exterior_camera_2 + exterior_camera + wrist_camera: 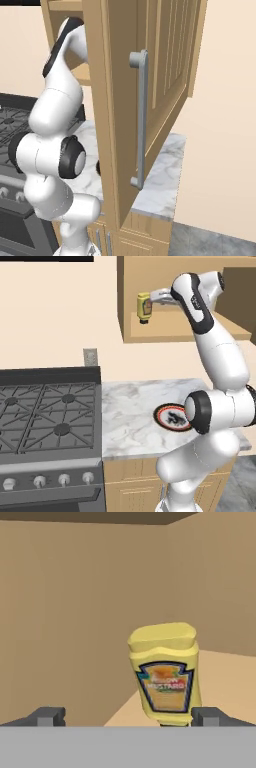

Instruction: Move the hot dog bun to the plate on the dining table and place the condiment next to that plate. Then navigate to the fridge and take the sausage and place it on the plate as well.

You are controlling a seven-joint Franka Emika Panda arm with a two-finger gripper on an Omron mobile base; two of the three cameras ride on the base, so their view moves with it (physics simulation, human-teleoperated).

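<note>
The mustard bottle [165,674] stands in the wooden wall cabinet [175,331], long axis vertical, narrow cap end at 6 o'clock and broad base at 12. The gripper [127,716] is spread wide, the bottle just inside its right fingertip [205,716], not pinched.

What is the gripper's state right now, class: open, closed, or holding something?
Gripper: open, jaws wide apart, holding nothing; the mustard bottle stands just ahead on the cabinet shelf.
</note>
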